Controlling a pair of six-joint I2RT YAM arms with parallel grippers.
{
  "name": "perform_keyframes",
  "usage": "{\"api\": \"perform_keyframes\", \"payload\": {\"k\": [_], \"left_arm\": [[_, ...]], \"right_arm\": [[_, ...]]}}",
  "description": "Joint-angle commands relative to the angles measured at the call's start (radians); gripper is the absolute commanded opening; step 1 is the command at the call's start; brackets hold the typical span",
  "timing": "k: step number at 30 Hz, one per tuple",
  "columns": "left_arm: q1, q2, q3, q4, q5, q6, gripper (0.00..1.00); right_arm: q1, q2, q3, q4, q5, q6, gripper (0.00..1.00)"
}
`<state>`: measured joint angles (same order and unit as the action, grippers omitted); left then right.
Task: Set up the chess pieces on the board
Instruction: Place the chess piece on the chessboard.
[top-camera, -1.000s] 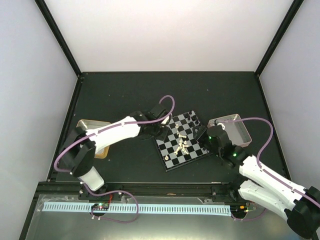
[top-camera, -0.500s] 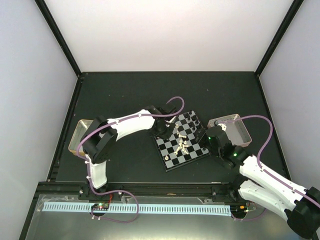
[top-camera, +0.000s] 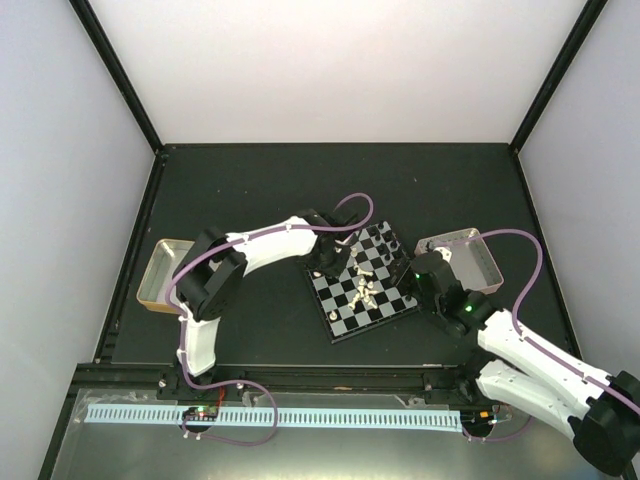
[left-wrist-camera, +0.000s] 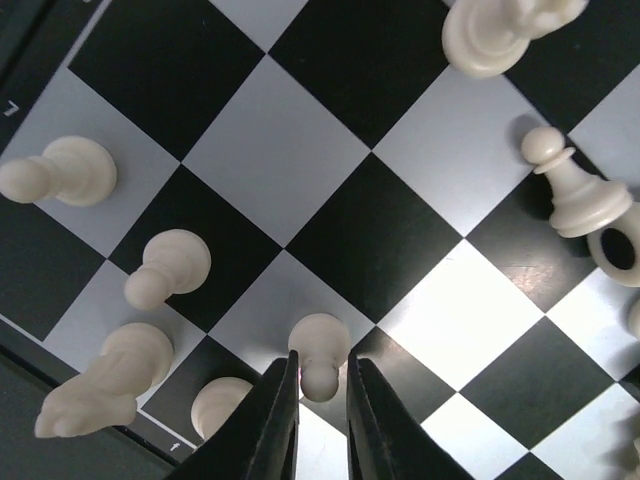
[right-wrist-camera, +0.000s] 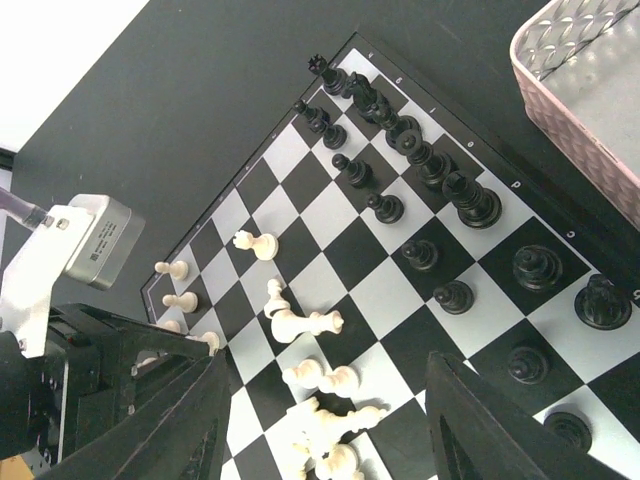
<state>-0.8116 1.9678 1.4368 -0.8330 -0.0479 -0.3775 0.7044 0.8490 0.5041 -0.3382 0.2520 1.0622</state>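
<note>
- Writing: small pale characters run along the dark rim of the board (top-camera: 349, 319); some can be read in the wrist views.
- Board: it lies turned at an angle on the black table (top-camera: 250, 190), between the two wrists.
- Black chessmen (right-wrist-camera: 421, 157): these stand in two rows along the board edge nearest the pinkish tray (right-wrist-camera: 590, 100).
- Cream chessmen, loose (right-wrist-camera: 300, 325): several lie toppled near the middle of the board.
- Cream chessmen, placed: two pawns (left-wrist-camera: 165, 272) stand in a line one square in from the rim. A knight (left-wrist-camera: 98, 388) stands tilted on the edge row beside them.
- Left gripper (left-wrist-camera: 322, 398): the fingers are drawn narrow about a cream pawn (left-wrist-camera: 318, 345), its head between the tips. The pawn stands in line with the other two pawns.
- Right gripper (right-wrist-camera: 328, 385): the fingers are spread wide with nothing between them. It hangs above the board's right side, with pieces below it.
- Left arm (top-camera: 265, 248): it bends at the elbow and reaches across to the board's left corner, wrist pointing down.
- Right arm (top-camera: 520, 345): it stretches up and leftward, its wrist between the board and the pinkish tray.
- Metal tray (top-camera: 160, 275): it sits at the table's left edge, well apart from the board.
</note>
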Motion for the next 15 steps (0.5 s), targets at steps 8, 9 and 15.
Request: {"api": "perform_keyframes", "payload": {"k": [8,9,15], "left_arm": [[0.008,0.023,0.041,-0.043,-0.026,0.011,0.2],[0.008,0.021,0.044,-0.042,-0.026,0.012,0.21],[0.007,-0.002,0.06,-0.043,-0.017,0.012,0.21]], "right_arm": [[-0.005,0.021,0.03,0.016,0.007,-0.023,0.55],[-0.006,0.022,0.03,0.017,0.006,-0.024,0.55],[-0.006,0.022,0.031,0.018,0.006,-0.025,0.55]]}}
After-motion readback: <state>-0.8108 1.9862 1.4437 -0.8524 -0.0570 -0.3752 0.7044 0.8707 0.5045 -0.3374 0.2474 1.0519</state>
